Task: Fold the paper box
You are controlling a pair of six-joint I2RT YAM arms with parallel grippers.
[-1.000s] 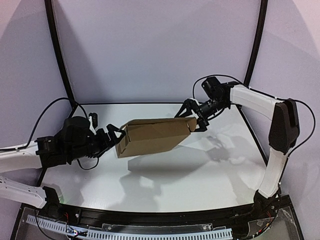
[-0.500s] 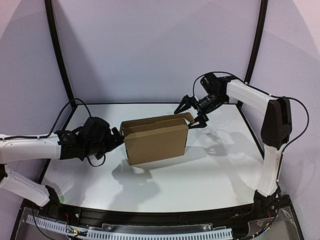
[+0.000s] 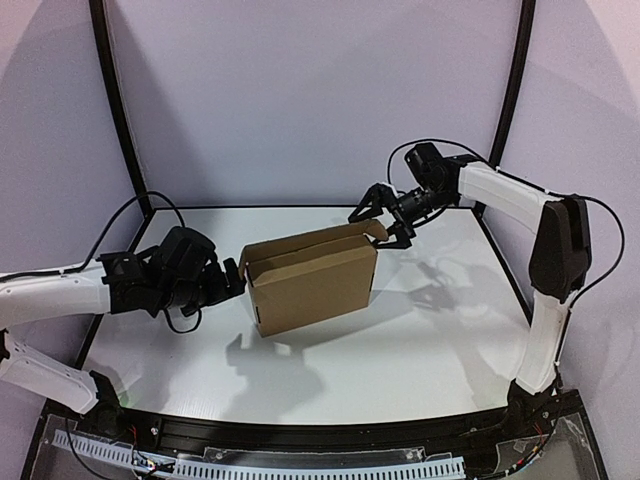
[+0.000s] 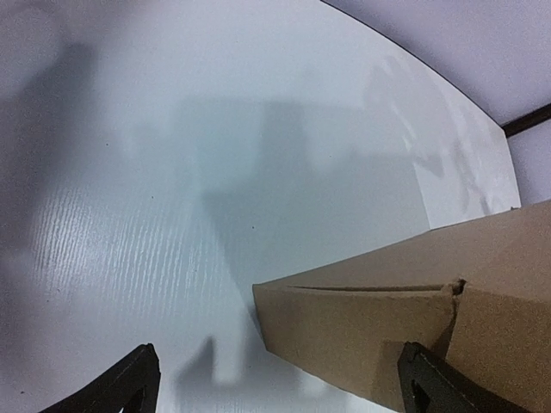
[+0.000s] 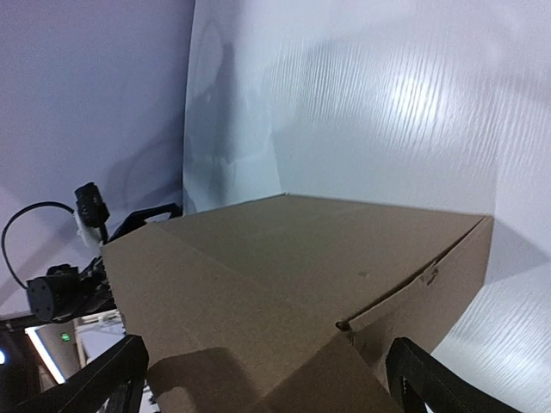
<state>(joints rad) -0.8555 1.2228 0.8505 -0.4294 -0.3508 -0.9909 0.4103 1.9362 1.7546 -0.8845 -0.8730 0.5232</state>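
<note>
The paper box (image 4: 362, 335) runs off the left wrist view's right and bottom edges.

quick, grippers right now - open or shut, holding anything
left gripper: open, fingers spread at the left end of the cardboard box, not clamped on it.
right gripper: open, fingers spread at the box's top right corner.

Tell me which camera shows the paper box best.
Top external: the whole paper box shows, upright, with its top open. The left wrist view catches only one corner of it; the right wrist view gives a cropped close-up of its brown panels.
</note>
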